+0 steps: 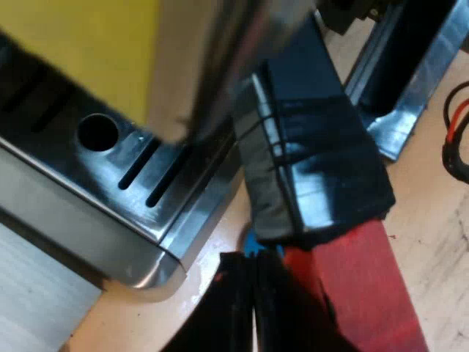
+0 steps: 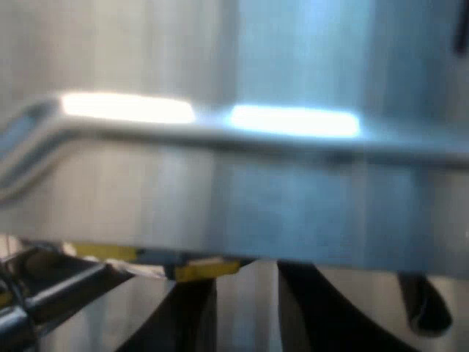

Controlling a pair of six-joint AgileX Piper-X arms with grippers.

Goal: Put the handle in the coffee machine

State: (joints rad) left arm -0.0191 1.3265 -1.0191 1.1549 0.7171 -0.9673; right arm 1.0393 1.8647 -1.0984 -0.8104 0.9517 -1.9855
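The handle [image 1: 315, 154] slants by the machine's [image 1: 66, 213] tray [image 1: 157, 165], its red end [image 1: 359, 293] just beside the left gripper [image 1: 254, 315], grip impossible to tell. The right gripper [image 2: 248, 315] is spread before a metal panel [image 2: 234, 191].

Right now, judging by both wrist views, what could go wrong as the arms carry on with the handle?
1. The left pincer sits right beside the handle's red end, close to the metal corner of the drip tray. A sideways swing might knock the handle against that corner.
2. The right pincer, open, hangs very near the machine's metal panel. Pushing further forward could probably bump it.
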